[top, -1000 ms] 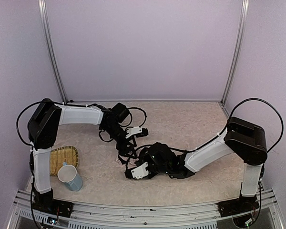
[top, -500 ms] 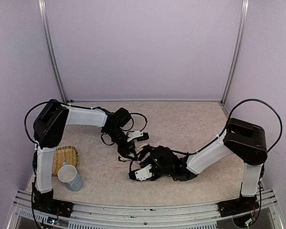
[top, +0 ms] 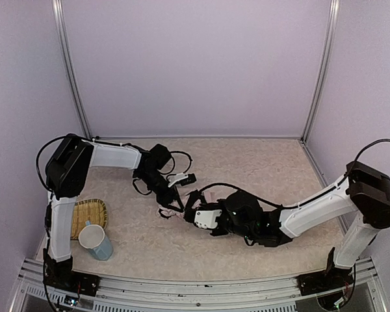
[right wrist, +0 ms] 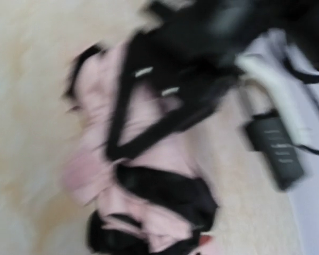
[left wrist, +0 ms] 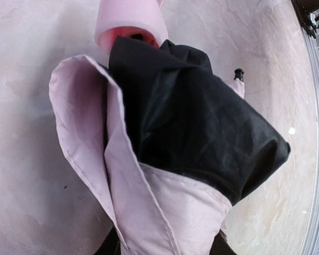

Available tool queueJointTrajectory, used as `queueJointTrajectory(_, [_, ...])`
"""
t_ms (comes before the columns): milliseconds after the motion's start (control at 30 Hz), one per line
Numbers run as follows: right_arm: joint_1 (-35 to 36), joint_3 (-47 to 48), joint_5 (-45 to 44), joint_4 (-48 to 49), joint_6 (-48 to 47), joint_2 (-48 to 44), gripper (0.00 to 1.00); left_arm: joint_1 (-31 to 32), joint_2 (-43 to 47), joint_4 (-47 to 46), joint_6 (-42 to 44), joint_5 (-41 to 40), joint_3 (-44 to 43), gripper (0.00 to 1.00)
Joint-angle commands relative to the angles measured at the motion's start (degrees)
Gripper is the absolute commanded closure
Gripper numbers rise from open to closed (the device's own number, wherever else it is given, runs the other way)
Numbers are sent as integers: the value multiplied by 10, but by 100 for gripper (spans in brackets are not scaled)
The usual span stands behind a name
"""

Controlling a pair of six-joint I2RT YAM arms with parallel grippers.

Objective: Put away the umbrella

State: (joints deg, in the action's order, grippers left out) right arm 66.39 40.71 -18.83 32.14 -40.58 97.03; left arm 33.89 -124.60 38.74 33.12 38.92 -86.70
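A robot lab test cell: plain lilac wall panels (top: 195,65), bare aluminium posts (top: 70,71), speckled beige tabletop (top: 260,162), metal mounting rail (top: 182,286).

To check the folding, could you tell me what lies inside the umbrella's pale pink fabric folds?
Inside the umbrella, bunched black lining fills the pink folds; the shaft is covered and unseen.

Soft, even light, faint shadows; umbrella (left wrist: 191,138) sharp in left wrist view, heavily motion-blurred in right wrist view.
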Motion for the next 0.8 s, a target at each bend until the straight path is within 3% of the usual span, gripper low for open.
queueJointTrajectory(0, [-22, -3, -18, 8, 119, -46, 67, -11, 29, -61, -36, -15, 21, 100])
queueJointTrajectory(133, [-62, 4, 23, 4, 225, -102, 51, -2, 163, -226, -102, -76, 86, 100])
queueJointTrajectory(267, [-118, -3, 132, 37, 345, -170, 39, 26, 317, -402, -83, -131, 172, 100])
queueJointTrajectory(433, [-171, 5, 212, 90, 454, -217, 30, 65, 410, -452, -36, -182, 191, 100])
queueJointTrajectory(567, [-172, 68, 255, 70, 510, -199, 2, 111, 463, -514, -3, -248, 226, 100])
queueJointTrajectory(767, [-149, 140, 288, 92, 551, -151, 14, 158, 485, -528, -12, -310, 206, 100])
